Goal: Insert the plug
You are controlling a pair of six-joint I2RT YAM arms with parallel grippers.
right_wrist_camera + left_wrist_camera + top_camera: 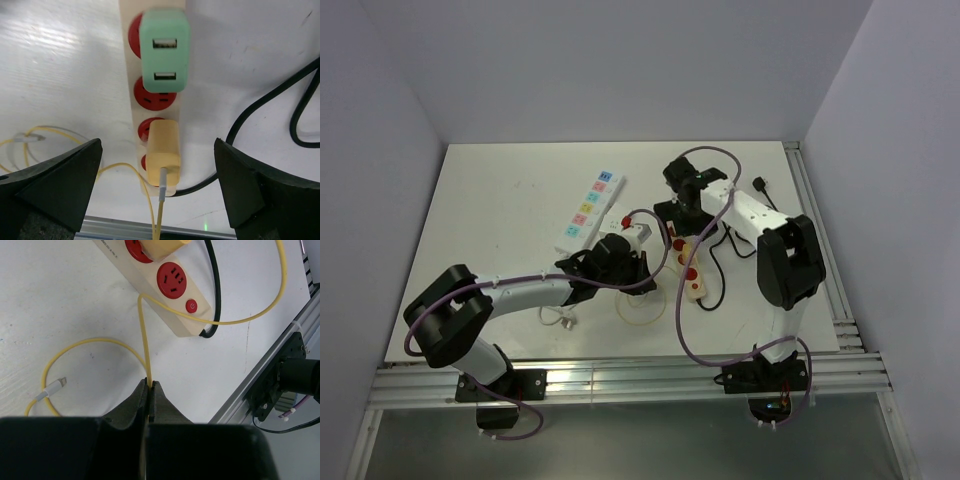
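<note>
A cream power strip (131,75) with red sockets lies on the white table; it also shows in the top view (687,268) and the left wrist view (175,315). A yellow charger plug (162,150) sits in one of its sockets, below a green USB charger (164,50). A yellow cable (145,340) runs from the yellow plug. My left gripper (149,385) is shut on this cable, just short of the strip's switch end (642,268). My right gripper (157,185) is open above the strip, with the yellow plug between its fingers (682,218).
A white power strip (588,205) with coloured labels lies at the back left. A black cord (260,115) curls right of the cream strip. The cable's free connector (50,388) lies on the table. A metal rail (280,350) marks the table's near edge.
</note>
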